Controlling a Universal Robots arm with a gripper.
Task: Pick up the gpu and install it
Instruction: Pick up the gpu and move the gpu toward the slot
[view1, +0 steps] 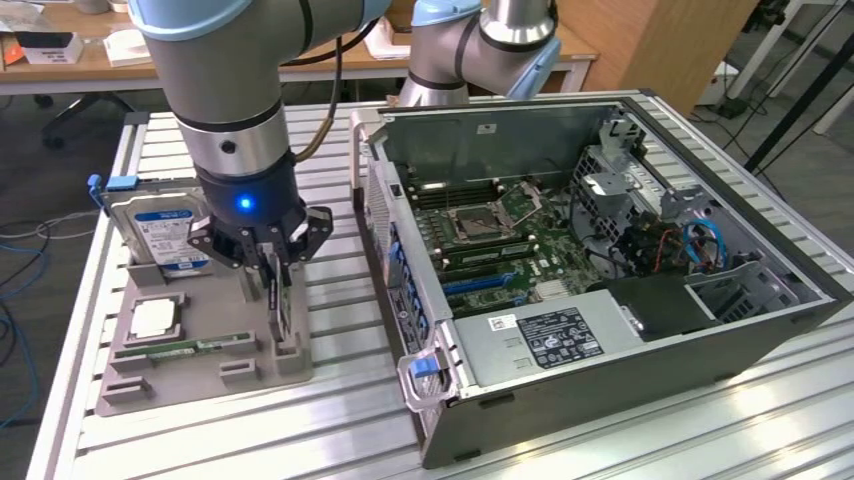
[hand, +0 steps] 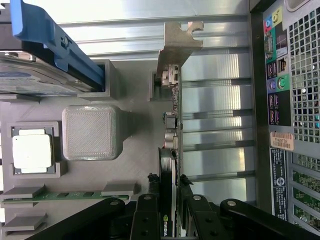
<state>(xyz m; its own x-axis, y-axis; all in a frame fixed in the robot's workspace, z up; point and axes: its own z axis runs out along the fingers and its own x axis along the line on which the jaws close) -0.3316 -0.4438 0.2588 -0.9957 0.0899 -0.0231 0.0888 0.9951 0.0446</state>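
Note:
The gpu (view1: 282, 310) stands on edge in a slot of the grey holder tray (view1: 200, 388), left of the open computer case (view1: 534, 345) in the exterior view. My gripper (view1: 275, 268) comes straight down on it from above. In the wrist view I look along the card's top edge (hand: 173, 125) to its silver end bracket (hand: 176, 47). My black fingers (hand: 150, 200) sit on both sides of the card, over its black cooler, and the gripper (hand: 170, 182) is opening. The card's lower edge still rests in the holder.
The tray also holds a silver hard drive (view1: 160, 235) with a blue clip, a processor (view1: 154, 318) and a memory stick (view1: 187, 350). A grey block (hand: 90, 132) rises beside the card. The case's motherboard (view1: 487, 235) lies exposed, and its rear ports (hand: 280, 95) face the tray.

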